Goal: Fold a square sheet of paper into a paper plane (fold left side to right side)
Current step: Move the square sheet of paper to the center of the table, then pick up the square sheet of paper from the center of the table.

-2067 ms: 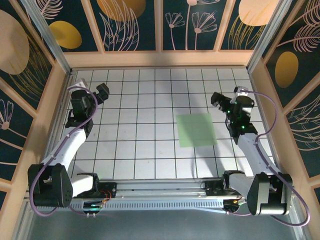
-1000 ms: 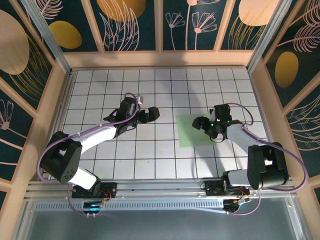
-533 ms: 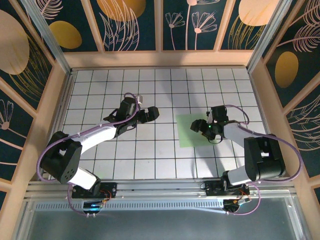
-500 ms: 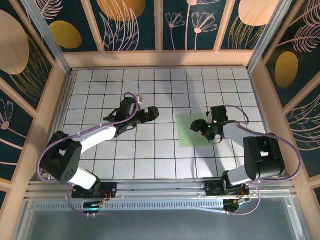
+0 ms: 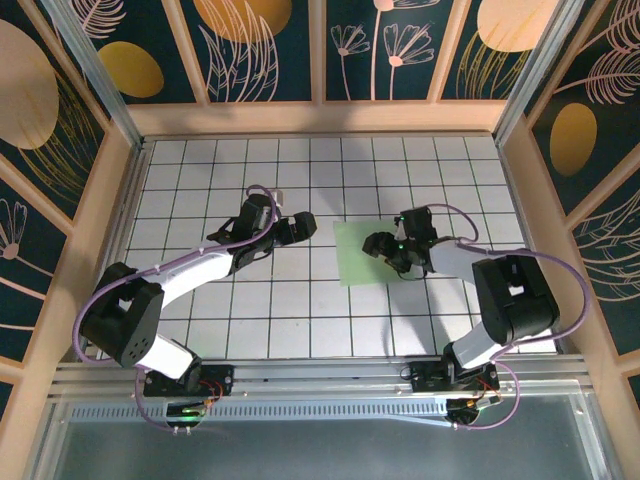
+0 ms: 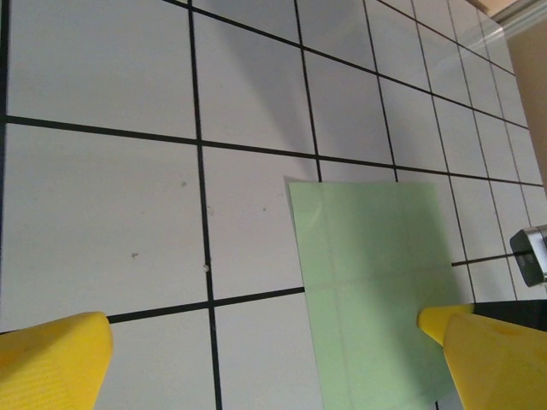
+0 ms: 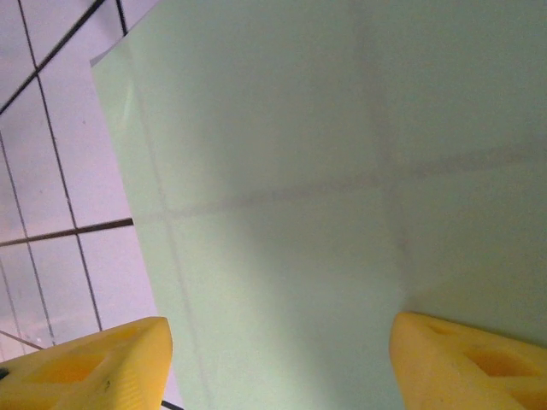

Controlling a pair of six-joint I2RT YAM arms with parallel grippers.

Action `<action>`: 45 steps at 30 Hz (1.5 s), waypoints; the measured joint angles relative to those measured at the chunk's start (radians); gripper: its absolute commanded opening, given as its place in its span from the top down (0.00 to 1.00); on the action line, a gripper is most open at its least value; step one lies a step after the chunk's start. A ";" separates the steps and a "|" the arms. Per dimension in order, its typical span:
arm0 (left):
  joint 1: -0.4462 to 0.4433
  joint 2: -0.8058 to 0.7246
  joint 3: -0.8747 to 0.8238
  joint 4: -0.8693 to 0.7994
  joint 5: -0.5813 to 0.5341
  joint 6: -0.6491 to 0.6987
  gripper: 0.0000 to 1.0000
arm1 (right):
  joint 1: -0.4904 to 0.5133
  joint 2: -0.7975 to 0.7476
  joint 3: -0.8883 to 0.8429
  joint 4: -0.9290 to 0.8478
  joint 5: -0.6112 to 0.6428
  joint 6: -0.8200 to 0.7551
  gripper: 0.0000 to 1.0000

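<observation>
R gripper point(image 5: 383, 246): jaws spread wide, nothing between them. R wrist view has both yellow fingertips point(image 7: 94, 359) low over the square sheet of paper point(image 7: 282, 171). Can't tell whether the tips actually touch the sheet. No pinch on it.

L gripper point(image 5: 303, 226): also wide open and empty, above bare grid tiles point(image 5: 250, 300). In L wrist view the gap between its tips point(image 6: 265, 319) takes in the sheet's far-left corner, and the R-hand tip point(image 6: 479, 350) overlaps the paper's edge in the frame. Contact unclear.

Sheet point(image 5: 355, 262): flat, unfolded, right of table centre, directly under R gripper and just beside L gripper on L's right. Square, so no long axis. Edges sit slightly skewed to the grid lines point(image 6: 376, 273). Faint lines on it are prob. the grid showing through.

Judgement: the fold takes the left edge over to the right. That edge faces L gripper, which is the nearer arm to it. R is placed to pin the sheet while L lifts. No plane yet, so the first fold is still to do.
</observation>
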 measured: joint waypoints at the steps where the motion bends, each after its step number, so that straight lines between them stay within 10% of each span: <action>1: 0.000 0.000 0.001 -0.004 -0.007 -0.001 0.01 | 0.015 0.013 0.009 0.014 0.005 0.023 0.30; 15: 0.000 -0.024 0.004 -0.056 -0.074 -0.002 0.01 | 0.187 0.182 0.140 0.188 0.097 0.281 0.30; 34: 0.000 -0.042 0.019 -0.076 -0.095 -0.012 0.01 | 0.212 0.150 0.230 0.009 0.182 0.163 0.18; 45: 0.000 0.059 0.099 -0.067 0.076 -0.017 0.40 | 0.142 0.079 0.344 -0.199 0.375 -0.071 0.01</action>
